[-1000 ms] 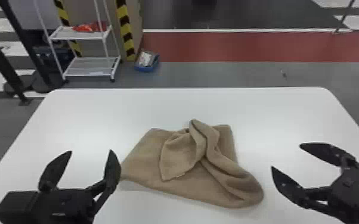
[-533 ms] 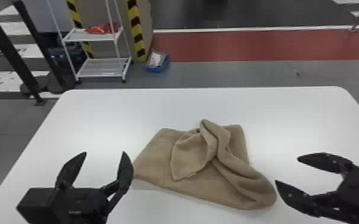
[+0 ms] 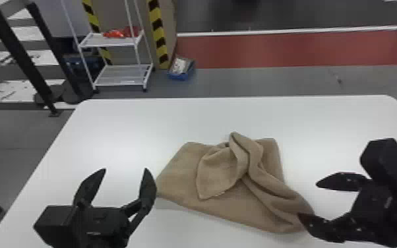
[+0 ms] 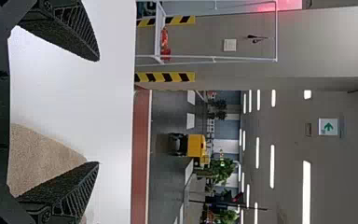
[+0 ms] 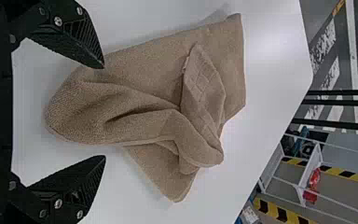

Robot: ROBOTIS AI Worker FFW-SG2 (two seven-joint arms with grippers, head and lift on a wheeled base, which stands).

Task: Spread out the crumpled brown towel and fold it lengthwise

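The left gripper [image 3: 124, 169] and right gripper [image 3: 309, 200] were wide open and empty; folds hid some brown towel [image 3: 221, 207].

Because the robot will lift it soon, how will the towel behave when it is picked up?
The towel looks floppy, given its loose folds, so it would probably droop. Its textured cloth suggests little slipping. The twisted flap may unroll.

Saw left gripper [image 3: 124, 169] low at robot's left, jaws spread well apart, tips aimed forward. Right gripper [image 3: 308, 200] hung at robot's right, turned inward, tips aimed leftward, jaws also spread well apart.
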